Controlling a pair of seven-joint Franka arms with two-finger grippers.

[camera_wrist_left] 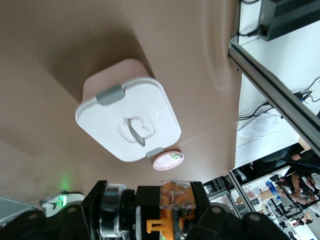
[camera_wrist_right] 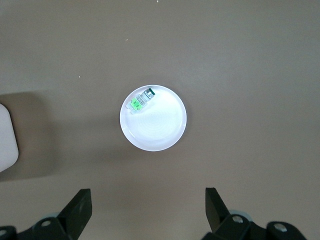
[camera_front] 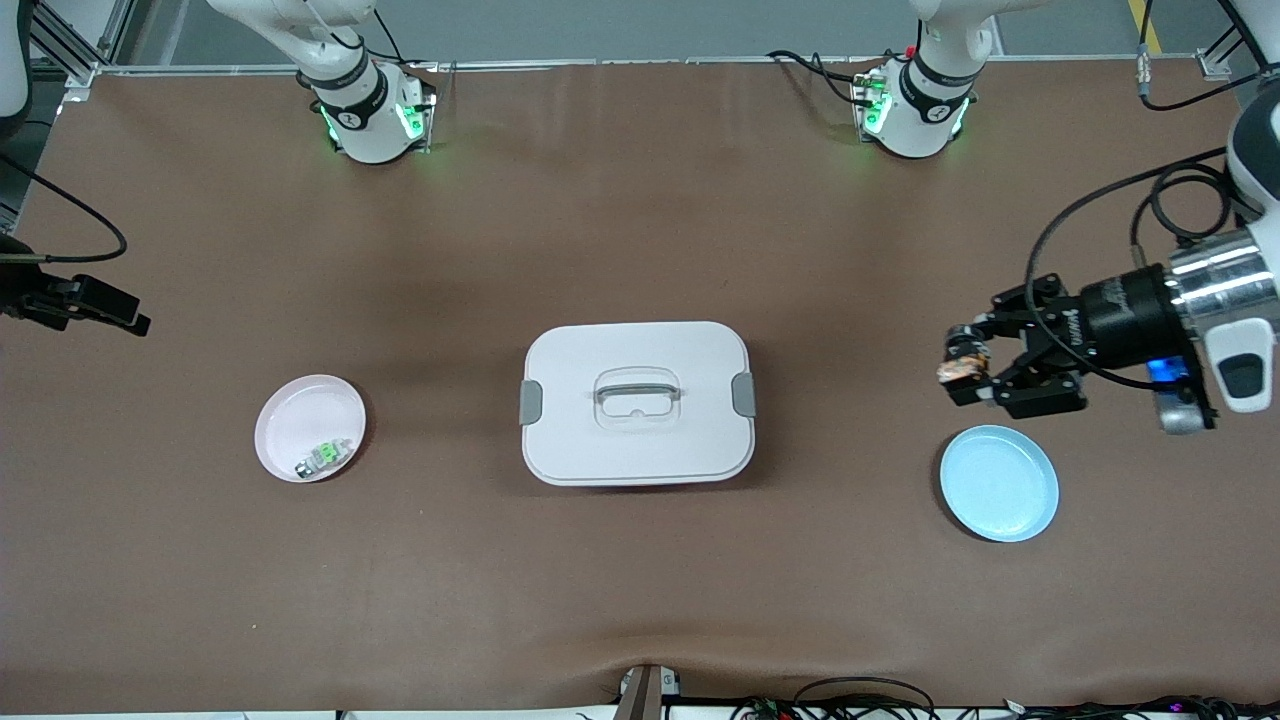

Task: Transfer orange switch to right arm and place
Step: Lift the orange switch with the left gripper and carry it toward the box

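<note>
Two pincers: left pincer (camera_front: 968,368) grips orange switch (camera_front: 955,371); right pincer (camera_wrist_right: 148,210) agape.

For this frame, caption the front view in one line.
Left gripper holds the orange switch above the table beside the blue plate; right gripper open.

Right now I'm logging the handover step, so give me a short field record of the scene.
left gripper: in the air above the table beside the blue plate, shut on the orange switch
right gripper: fingers open, waiting above the pink plate
pink plate contents: green-middle part
blue plate: empty
white lidded box: table centre, closed
transfer: not yet done
</note>
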